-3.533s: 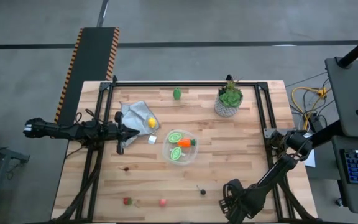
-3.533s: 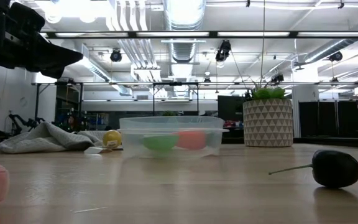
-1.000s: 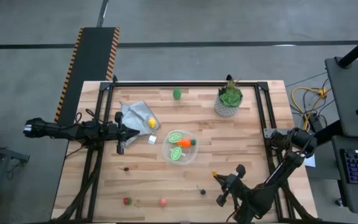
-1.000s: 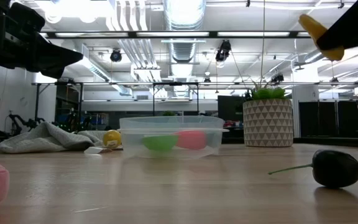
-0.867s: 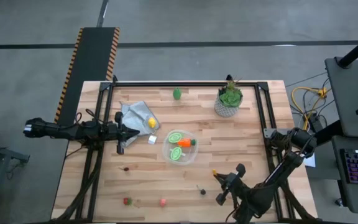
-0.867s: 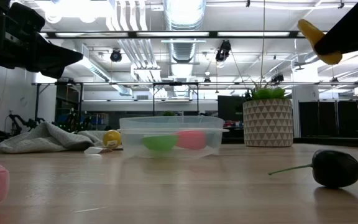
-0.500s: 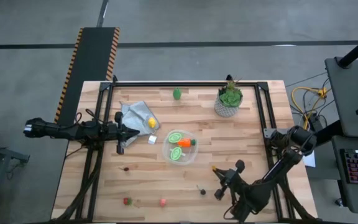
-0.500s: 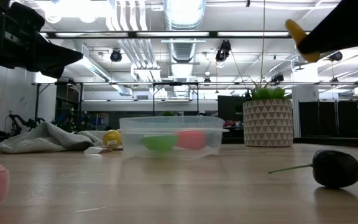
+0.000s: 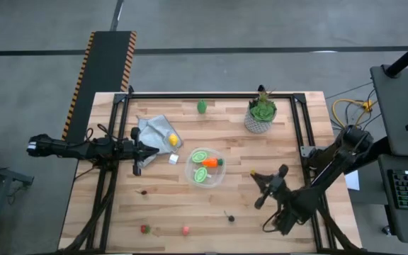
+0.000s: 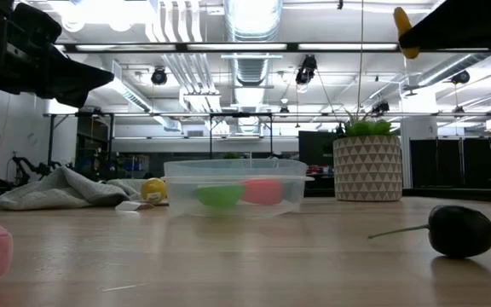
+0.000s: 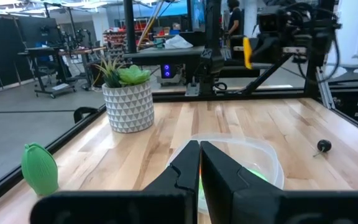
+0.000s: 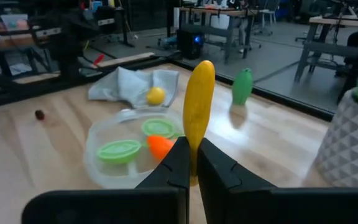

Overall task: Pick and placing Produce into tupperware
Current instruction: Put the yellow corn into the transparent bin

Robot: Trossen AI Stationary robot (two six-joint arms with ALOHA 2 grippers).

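The tupperware [image 9: 205, 168] is a clear shallow container on the table's middle, holding two green slices and an orange carrot. My right gripper [image 9: 258, 178] hovers to its right, shut on a long yellow toy piece [image 12: 199, 99], also seen high in the low view [image 10: 403, 19]. My left gripper [image 9: 137, 152] waits, shut, left of the container beside a grey cloth. Loose produce lies on the table: a green piece [image 9: 202, 107], a yellow lemon [image 9: 173, 139] on the cloth, a dark cherry [image 9: 231, 218], a red piece [image 9: 145, 229] and a pink piece [image 9: 185, 230]. My right gripper pinches the yellow piece by its lower end [image 12: 194, 149] between the two fingers. The rest of it sticks out past the fingertips. The fingers come roughly level from the table's right near side. The piece is lifted clear, well above the table.
A potted plant [image 9: 261, 115] stands at the far right. A small white cube [image 9: 173, 159] lies between the cloth [image 9: 154, 132] and the container. A tiny dark piece [image 9: 144, 191] lies left of centre. Black frame rails run along the table's left, right and far edges.
My right gripper has shut on the yellow piece, risen from the near right part of the table and moved toward the far edge, ending right of the container. The yellow piece has travelled with it. Nothing else has moved.
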